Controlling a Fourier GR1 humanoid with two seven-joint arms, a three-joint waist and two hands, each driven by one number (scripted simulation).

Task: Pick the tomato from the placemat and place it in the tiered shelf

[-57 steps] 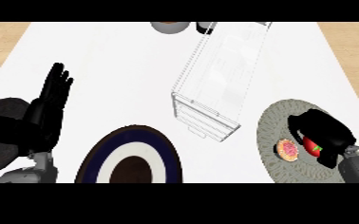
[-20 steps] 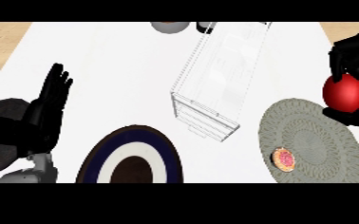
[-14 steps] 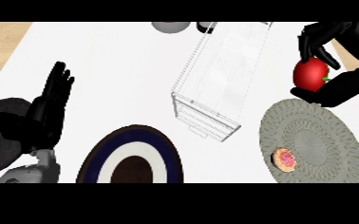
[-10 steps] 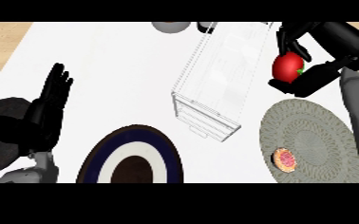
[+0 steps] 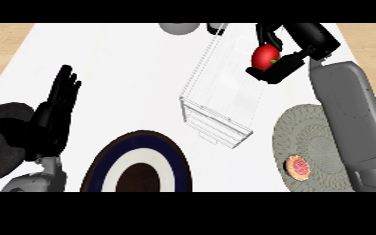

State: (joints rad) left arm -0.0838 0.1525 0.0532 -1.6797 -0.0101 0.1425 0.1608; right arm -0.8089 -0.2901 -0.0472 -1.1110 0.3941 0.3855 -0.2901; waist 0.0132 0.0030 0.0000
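Nearby, on white worktop (image 5: 125,59): see-through tiered shelf (image 5: 220,97) in middle, dark blue and white plate (image 5: 137,165) near front, round grey placemat (image 5: 312,139) at right with small pink round food (image 5: 299,166) on it. Grey round thing (image 5: 178,28) at far edge. Right hand (image 5: 294,50) hangs over shelf's far right side, fingers (image 5: 275,69) curled round red tomato (image 5: 264,57). Tomato up in air, off placemat, not yet in shelf. Left hand (image 5: 55,107) rests at left, fingers straight, apart.

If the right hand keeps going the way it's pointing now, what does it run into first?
The right hand, curled round the tomato, points toward the view's left. The clear tiered shelf looks first in line, though how high the hand is above it is unclear.
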